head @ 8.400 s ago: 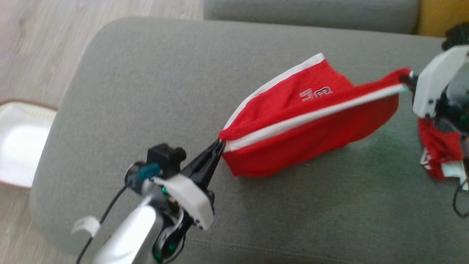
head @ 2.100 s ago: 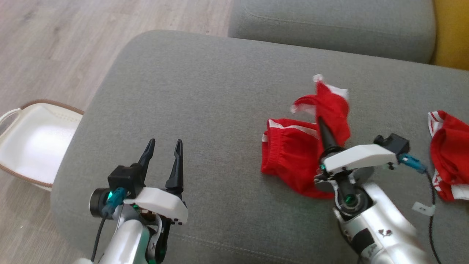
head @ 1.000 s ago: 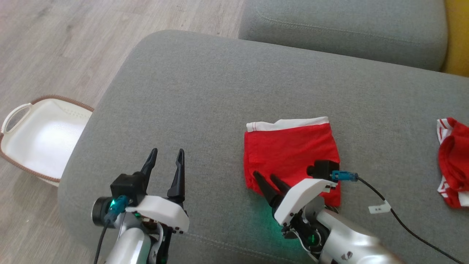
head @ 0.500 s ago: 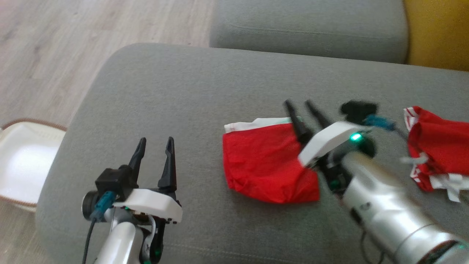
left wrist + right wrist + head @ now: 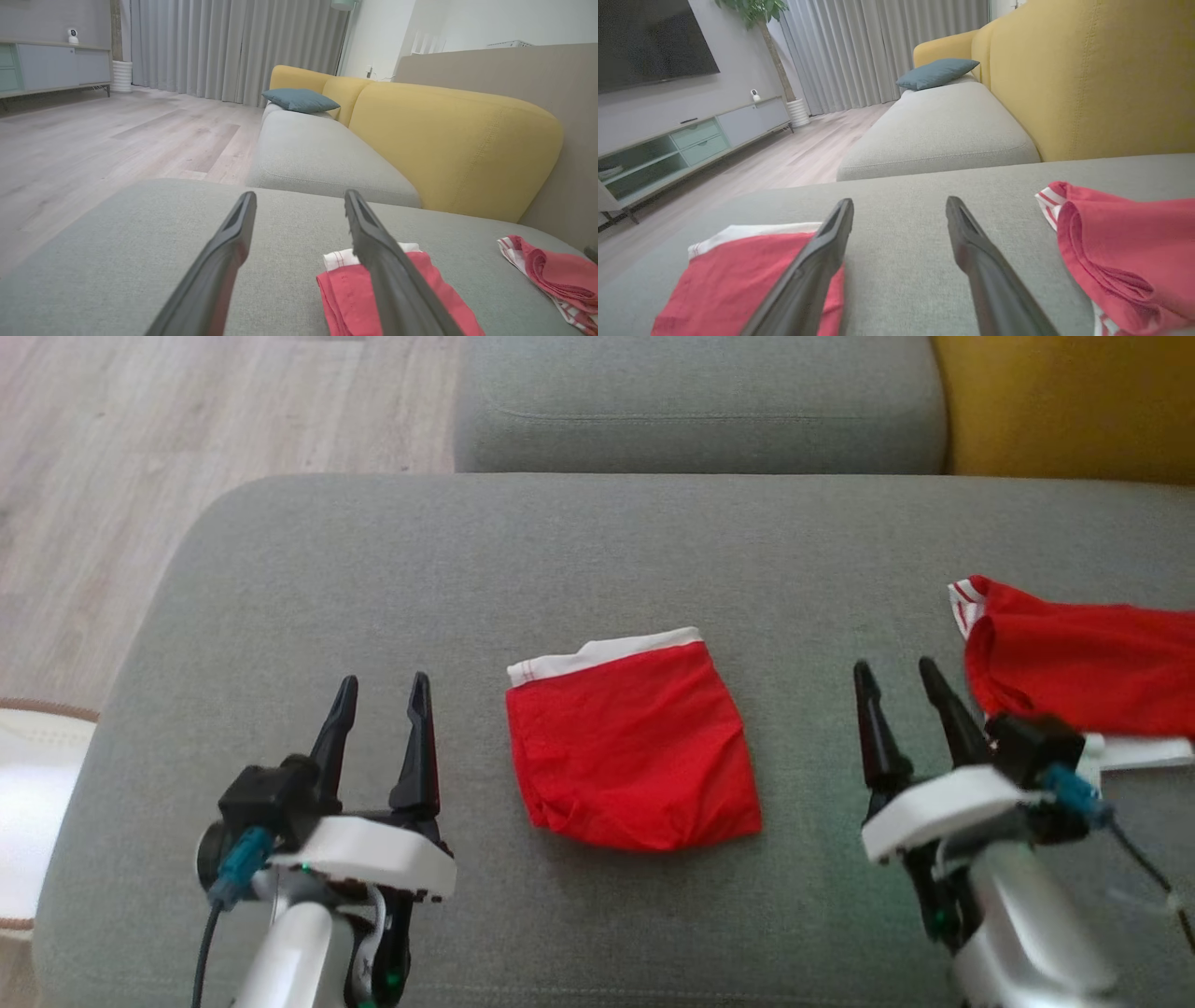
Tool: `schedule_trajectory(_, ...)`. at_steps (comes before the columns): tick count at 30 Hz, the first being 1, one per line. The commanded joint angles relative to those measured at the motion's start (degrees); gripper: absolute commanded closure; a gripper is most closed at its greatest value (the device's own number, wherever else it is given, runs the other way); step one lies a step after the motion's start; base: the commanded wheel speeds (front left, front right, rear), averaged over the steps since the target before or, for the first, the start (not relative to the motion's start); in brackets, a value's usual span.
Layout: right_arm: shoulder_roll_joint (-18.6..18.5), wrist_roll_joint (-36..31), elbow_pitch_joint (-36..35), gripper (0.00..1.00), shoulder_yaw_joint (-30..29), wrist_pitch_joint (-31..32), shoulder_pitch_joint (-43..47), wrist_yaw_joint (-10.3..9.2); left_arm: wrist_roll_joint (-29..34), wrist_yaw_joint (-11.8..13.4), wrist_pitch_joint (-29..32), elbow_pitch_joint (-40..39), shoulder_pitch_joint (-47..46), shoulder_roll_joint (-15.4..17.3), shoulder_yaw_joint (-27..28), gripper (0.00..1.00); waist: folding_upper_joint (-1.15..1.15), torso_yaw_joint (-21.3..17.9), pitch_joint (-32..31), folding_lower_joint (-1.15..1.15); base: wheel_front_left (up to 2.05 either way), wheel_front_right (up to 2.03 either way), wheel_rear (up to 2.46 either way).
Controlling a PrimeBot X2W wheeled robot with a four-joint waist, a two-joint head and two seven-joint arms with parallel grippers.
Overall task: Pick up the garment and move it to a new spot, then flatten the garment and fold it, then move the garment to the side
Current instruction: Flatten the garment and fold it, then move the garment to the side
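Note:
The red garment [image 5: 635, 751] with a white band along its far edge lies folded into a small square on the grey cushion [image 5: 579, 560], midway between my two arms. My left gripper [image 5: 383, 683] hovers open to its left, with nothing between the fingers. To its right my right gripper [image 5: 892, 667] is open and empty too. In the left wrist view the garment [image 5: 336, 284] sits just right of my open left gripper [image 5: 299, 198]. In the right wrist view it [image 5: 738, 275] lies at the lower left, partly behind one finger of my open right gripper [image 5: 900, 203].
A second red garment with white stripes [image 5: 1074, 658] lies crumpled at the cushion's right edge, close to my right gripper. A white basket [image 5: 28, 784] stands on the wooden floor at the left. Another grey cushion [image 5: 700, 401] and a yellow backrest [image 5: 1064, 401] are behind.
My right gripper has lifted off the folded garment and drawn back to the right. The head camera has turned, so the whole scene sits differently. The left arm has moved a little and its gripper has opened.

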Motion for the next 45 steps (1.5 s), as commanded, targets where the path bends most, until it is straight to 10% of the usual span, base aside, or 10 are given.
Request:
schedule_trajectory(1, 1.67, -4.26, -5.0, 0.0, -0.88, -0.63, 1.23, 0.39, -1.1, -0.3, -0.7, -2.41, -0.98, 0.27, 1.92, 0.0, 0.0, -0.82, 0.27, 0.0, 0.0, 0.0, 0.0)
schedule_trajectory(21, 2.95, -6.54, -16.92, 0.0, -4.48, 1.69, 10.06, 0.39, -0.5, -0.67, -0.7, -3.97, 0.27, 0.25, 1.13, 0.0, 0.0, -1.12, 1.74, 0.0, 0.0, 0.0, 0.0)
schedule_trajectory(22, 2.95, -6.72, -17.17, 0.98, -4.18, 1.78, 9.88, 0.39, -0.5, -0.69, -0.7, -3.94, 0.16, 0.25, 0.97, 0.0, 0.0, -0.83, 1.95, 0.0, 0.0, 0.0, 0.0)
schedule_trajectory(32, 2.96, -7.69, -16.98, 1.0, 3.97, 3.29, 3.55, 0.39, -1.11, -0.44, -0.7, -3.88, -2.58, 0.25, -1.09, 0.0, 0.0, 5.24, 6.92, 0.0, 0.0, 0.0, 0.0)
schedule_trajectory(45, 2.96, -7.94, 1.4, 1.0, 10.27, 4.15, -11.19, 0.39, -2.59, 0.08, -0.7, -3.53, -6.55, 0.25, -3.96, 0.0, 0.0, 13.73, 14.83, 0.0, 0.0, 0.0, 0.0)
